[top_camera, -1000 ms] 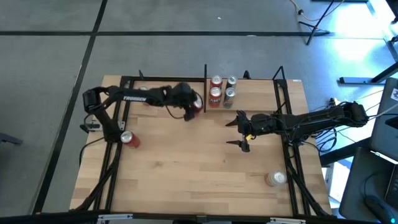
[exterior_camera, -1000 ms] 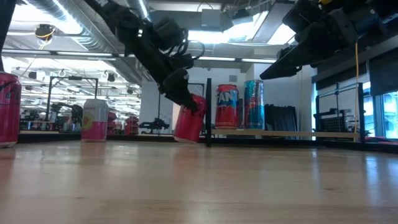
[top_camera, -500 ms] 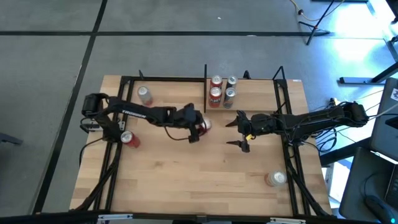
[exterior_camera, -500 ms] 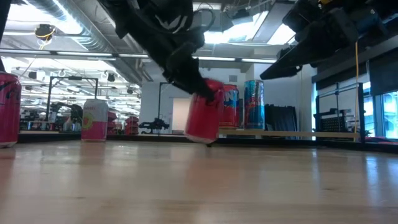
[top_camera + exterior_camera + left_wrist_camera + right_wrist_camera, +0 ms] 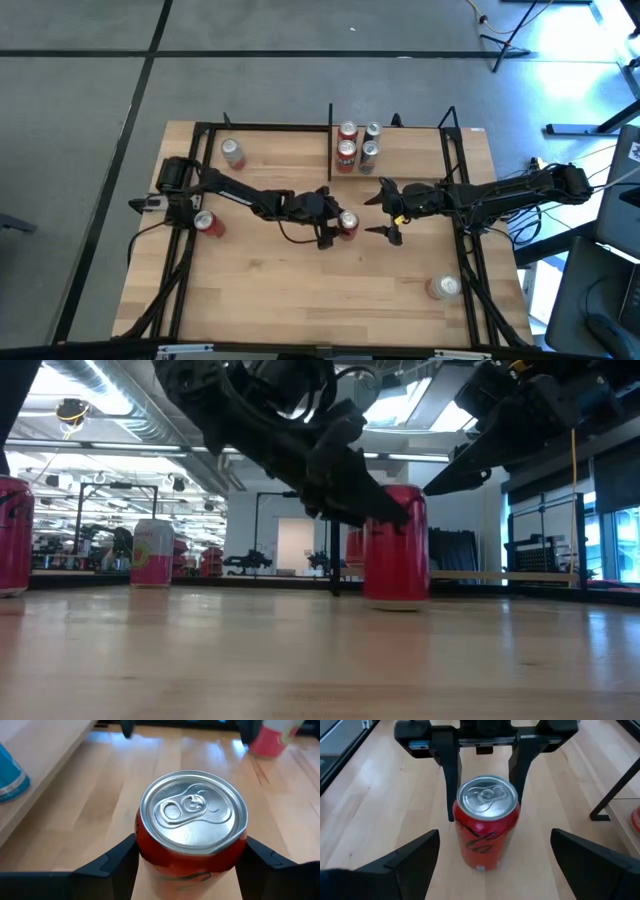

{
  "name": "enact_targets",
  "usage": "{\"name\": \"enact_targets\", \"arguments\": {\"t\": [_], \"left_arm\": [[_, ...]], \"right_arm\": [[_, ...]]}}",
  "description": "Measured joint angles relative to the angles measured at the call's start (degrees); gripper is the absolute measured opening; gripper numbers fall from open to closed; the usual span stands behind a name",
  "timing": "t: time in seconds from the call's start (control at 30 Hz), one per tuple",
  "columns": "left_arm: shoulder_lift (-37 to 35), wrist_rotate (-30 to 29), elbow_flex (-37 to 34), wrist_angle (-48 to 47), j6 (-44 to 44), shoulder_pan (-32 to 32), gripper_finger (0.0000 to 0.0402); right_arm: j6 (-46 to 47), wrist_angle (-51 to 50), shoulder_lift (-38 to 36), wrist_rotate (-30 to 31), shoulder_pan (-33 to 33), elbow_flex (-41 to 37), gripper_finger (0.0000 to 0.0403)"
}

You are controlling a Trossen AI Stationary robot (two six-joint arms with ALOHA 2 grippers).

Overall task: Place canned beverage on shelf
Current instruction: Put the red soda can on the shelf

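Observation:
A red can (image 5: pixel 348 224) with a silver top stands upright at the table's middle. It also shows in the low view (image 5: pixel 397 545), the left wrist view (image 5: pixel 192 820) and the right wrist view (image 5: pixel 485 827). My left gripper (image 5: pixel 340 222) is shut on it. My right gripper (image 5: pixel 382 212) is open and empty just right of the can, its fingers spread wide and facing it. The shelf (image 5: pixel 410 150), a pale board with black uprights, stands at the far right and holds several cans (image 5: pixel 346 150). My left gripper pinches the can's side wall just below the rim (image 5: pixel 142 845) between its two fingers (image 5: pixel 451 780), one on each side. The fingers come from the table's left, slanting a little down. The can is upright; its bottom (image 5: pixel 397 600) rests on the table.
A silver and pink can (image 5: pixel 232 152) stands at the far left. A red can (image 5: pixel 207 222) stands by the left arm's base, and a pale can (image 5: pixel 445 287) at the near right. A black upright (image 5: pixel 330 140) marks the shelf's left end.
My left gripper has carried the red can from beside the shelf's left upright toward the table's near edge and right, close up to my right gripper. The can, tilted at first, now stands upright.

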Motion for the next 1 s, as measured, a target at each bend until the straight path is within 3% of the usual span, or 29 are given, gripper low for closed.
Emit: {"name": "enact_targets", "arguments": {"t": [0.23,0.63,1.0], "left_arm": [[0.55,-0.23,0.04,0.72,-1.06,-0.86,0.0238],[0.08,1.38,0.15,0.82,0.29,-1.87,0.0337],[-6.94,-1.74,0.15,-8.10,1.82,-2.68,0.0343]], "right_arm": [[0.00,-0.80,0.00,0.01,0.00,0.00,0.0364],[-0.02,-0.73,0.00,0.01,0.00,0.00,0.0364],[0.09,2.65,0.00,0.01,0.00,0.00,0.0364]]}}
